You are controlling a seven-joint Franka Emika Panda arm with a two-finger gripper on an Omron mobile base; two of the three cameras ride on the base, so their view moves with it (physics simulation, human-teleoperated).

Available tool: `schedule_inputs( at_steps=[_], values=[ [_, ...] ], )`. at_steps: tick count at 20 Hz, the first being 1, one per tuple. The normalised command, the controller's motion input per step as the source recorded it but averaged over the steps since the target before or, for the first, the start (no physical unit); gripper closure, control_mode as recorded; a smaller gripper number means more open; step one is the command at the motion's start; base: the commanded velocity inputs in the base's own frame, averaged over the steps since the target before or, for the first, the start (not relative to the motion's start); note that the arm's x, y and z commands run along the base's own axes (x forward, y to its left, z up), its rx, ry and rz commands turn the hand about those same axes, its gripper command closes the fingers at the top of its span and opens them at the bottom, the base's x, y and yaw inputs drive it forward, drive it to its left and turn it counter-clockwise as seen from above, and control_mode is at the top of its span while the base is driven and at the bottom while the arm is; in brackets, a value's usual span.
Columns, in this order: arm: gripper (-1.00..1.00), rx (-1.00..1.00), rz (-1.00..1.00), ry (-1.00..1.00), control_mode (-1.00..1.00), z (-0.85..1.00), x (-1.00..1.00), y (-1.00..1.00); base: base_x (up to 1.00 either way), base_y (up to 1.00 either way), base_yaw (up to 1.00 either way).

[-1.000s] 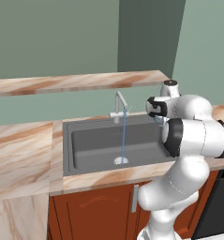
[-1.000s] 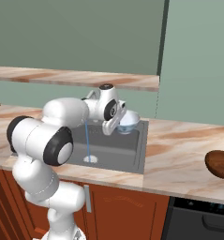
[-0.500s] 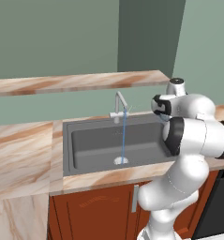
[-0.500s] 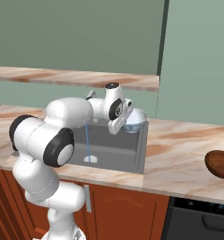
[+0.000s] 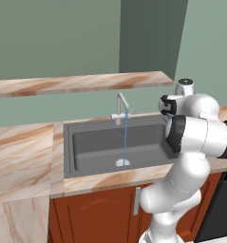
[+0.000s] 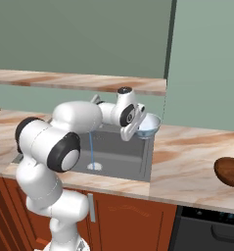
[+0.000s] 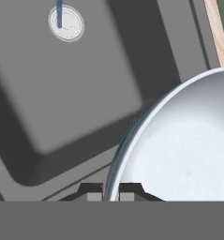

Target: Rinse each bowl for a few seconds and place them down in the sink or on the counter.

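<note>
**Bowl over the sink's right edge**

Now I am looking at the biggest thing first: the counter [image 6: 197,162], wide and marbled, running along the wall. The dark sink [image 5: 100,147] is sitting in it, and the faucet [image 5: 120,102] is pouring a thin line of water [image 5: 126,137] down to the drain [image 7: 65,22].

The arm is reaching over the right side of the sink. The gripper [image 7: 111,194] is pinching the rim of a pale bowl [image 6: 149,125], with the jaws squeezed nearly together on the thin edge, one finger inside the bowl and one outside. The bowl is hanging in the air, open side up, above the sink's right edge where the basin meets the counter.

What matters next, I am thinking, is where the bowl goes. The water is falling well to the left of the bowl, so the bowl is not under it. The bare counter is lying just to the right of it, and the basin is just below and to the left.

The right base view is showing me the bowl from the side. The hand view is showing me the light inside of the bowl and the pinch on the rim. In the left base view the arm is blocking the bowl.

A brown round thing [image 6: 229,171] is sitting far off on the right of the counter.
</note>
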Motion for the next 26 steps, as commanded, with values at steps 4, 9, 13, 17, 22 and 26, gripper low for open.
schedule_inputs(
  at_steps=[4,9,13,17,22,26],
  values=[
    [1.00,0.00,-0.01,0.00,-1.00,0.00,0.13,-0.28,0.00,0.00,0.00],
    [1.00,0.00,-0.02,0.00,-1.00,0.00,0.13,-0.31,0.00,0.00,0.00],
    [1.00,0.01,-0.02,0.00,-1.00,-0.03,0.07,-0.33,0.00,0.00,0.00],
    [1.00,0.01,-0.02,0.00,-1.00,-0.11,0.06,-0.28,0.00,0.00,0.00],
    [1.00,0.01,-0.02,0.00,-1.00,-0.22,0.07,-0.24,0.00,0.00,0.00],
    [1.00,0.01,-0.01,0.00,-1.00,-0.23,0.13,-0.19,0.00,0.00,0.00]
  ],
)
